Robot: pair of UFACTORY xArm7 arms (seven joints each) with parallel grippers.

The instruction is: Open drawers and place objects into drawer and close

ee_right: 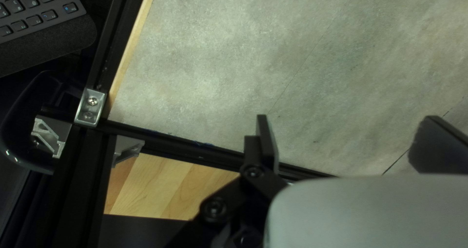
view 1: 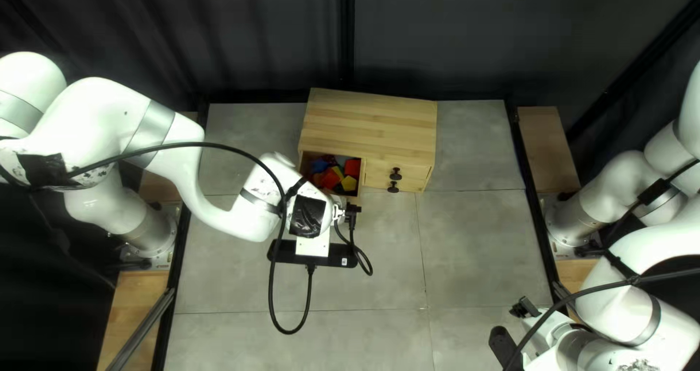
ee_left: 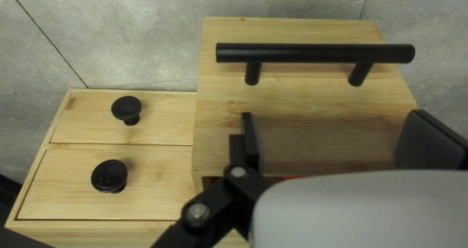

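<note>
In the top left view, the wooden cabinet (view 1: 375,119) is set near twelve o'clock. Its open drawer (view 1: 306,168), at the cabinet's seven o'clock, is filled with coloured blocks (view 1: 351,168); two black knobs (view 1: 394,174) are seen at its five o'clock. The left gripper (view 1: 337,212) is held open at the drawer's six o'clock, its fingers spread short of the bar handle (ee_left: 312,53). The right gripper (view 1: 538,323), at four o'clock, is also spread. Pale characters are printed on the keyboard (ee_right: 34,19).
</note>
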